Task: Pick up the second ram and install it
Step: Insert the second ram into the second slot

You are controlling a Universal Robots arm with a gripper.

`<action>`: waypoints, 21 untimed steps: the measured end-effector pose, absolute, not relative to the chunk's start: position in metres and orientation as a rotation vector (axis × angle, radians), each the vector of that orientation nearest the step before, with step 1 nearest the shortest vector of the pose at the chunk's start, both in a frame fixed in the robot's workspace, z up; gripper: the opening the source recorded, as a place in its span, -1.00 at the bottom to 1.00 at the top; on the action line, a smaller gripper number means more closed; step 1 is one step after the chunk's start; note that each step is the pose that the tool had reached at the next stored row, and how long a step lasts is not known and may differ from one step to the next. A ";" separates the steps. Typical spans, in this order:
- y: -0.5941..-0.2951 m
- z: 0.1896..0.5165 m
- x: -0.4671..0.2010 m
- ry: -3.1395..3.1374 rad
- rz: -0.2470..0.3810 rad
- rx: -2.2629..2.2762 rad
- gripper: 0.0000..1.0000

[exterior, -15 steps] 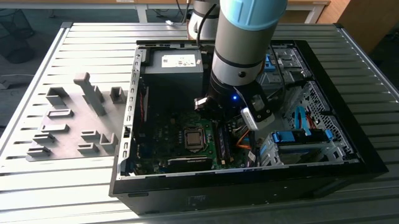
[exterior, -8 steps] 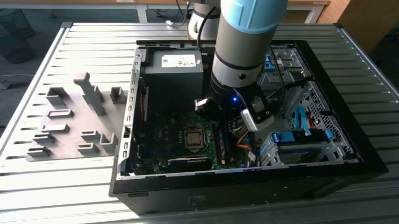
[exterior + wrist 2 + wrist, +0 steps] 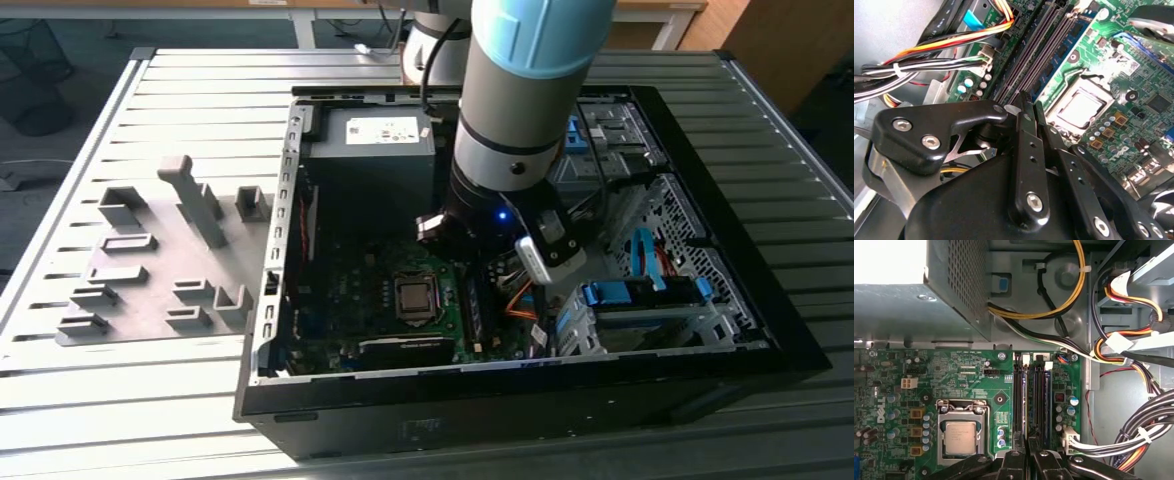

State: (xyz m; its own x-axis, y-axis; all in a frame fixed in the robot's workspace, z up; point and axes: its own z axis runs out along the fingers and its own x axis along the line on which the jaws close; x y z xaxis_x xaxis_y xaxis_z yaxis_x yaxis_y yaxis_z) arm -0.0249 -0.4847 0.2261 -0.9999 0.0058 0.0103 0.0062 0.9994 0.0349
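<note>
**Hand closed on the second ram at the memory slots**

In the exterior view the arm reached down into the open computer case (image 3: 787,350) at the centre of the frame, on the slatted desk (image 3: 134,420). In the first wrist view the hand (image 3: 1029,444) had its fingers (image 3: 1013,460) drawn together on the second ram (image 3: 1029,395). The second ram stood on edge in line with the dark slots on the green motherboard (image 3: 954,375), just beside the processor (image 3: 960,432).
</note>
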 end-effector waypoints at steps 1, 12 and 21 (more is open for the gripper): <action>-0.485 0.225 -0.025 -3.131 -0.055 -0.009 -0.73; -0.484 0.222 -0.025 -3.131 -0.065 -0.009 -0.73; -0.484 0.218 -0.025 -3.130 -0.069 -0.009 -0.73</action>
